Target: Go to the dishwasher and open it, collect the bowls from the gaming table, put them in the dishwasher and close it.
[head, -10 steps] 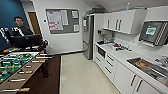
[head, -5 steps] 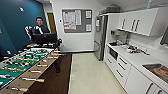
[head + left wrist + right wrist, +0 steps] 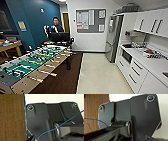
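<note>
The green table-football table (image 3: 32, 65) fills the near left of the head view, its rods pointing toward the brown carpet. Past its far end a dark screen shows in front of a person. I take the table-football table for the gaming table, and it is too blurred to make out bowls. A dark-fronted built-in unit (image 3: 126, 56) sits under the white counter on the right. I cannot tell whether it is the dishwasher. Both wrist views look down past the robot's own dark plate at brown carpet and pale floor.
A person (image 3: 56, 26) with a control rig stands behind the tables. A steel fridge (image 3: 113, 37) stands right of centre, to the left of white drawers (image 3: 136, 75) and wall cupboards (image 3: 150, 23). Pale floor (image 3: 100, 75) runs between carpet and kitchen. A yellow-wood table (image 3: 8, 47) stands at left.
The whole head view has swung left: the fridge and kitchen counter have slid right, and the person and the table-football table have come further into the picture.
</note>
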`<state>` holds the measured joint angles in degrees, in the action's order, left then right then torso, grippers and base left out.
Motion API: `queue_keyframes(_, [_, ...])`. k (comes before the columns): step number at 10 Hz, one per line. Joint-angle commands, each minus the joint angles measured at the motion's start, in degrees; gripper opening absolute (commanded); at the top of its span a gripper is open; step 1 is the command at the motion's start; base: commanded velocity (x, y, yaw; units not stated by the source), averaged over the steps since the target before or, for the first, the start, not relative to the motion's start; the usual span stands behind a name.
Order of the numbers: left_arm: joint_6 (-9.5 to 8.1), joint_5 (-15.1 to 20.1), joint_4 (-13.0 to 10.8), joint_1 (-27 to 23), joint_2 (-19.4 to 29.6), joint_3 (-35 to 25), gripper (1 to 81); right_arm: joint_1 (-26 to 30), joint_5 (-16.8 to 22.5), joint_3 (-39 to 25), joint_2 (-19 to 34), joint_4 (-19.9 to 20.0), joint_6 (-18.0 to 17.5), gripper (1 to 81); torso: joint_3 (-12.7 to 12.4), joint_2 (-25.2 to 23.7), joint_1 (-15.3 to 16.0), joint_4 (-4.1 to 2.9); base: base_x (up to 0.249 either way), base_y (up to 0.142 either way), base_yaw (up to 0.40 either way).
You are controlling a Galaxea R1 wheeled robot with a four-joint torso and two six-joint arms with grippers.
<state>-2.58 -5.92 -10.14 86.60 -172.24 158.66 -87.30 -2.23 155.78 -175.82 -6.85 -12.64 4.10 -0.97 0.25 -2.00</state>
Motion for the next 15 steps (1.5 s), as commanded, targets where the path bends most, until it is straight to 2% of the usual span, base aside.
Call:
queue_keyframes(1, [0.48, 3.02, -0.58, -2.09, 0.23, 0.16, 81.1, 2.43, 2.85, -0.14, -0.43, 0.44, 0.16, 81.1, 0.0, 0.0, 0.0, 0.0, 0.0, 0.0, 0.343])
queue_keyframes(15, [0.39, 2.67, -0.14, -2.09, 1.02, 0.51, 81.1, 3.31, 2.23, -0.32, -1.4, 0.26, 0.07, 81.1, 0.0, 0.0, 0.0, 0.0, 0.0, 0.0, 0.343])
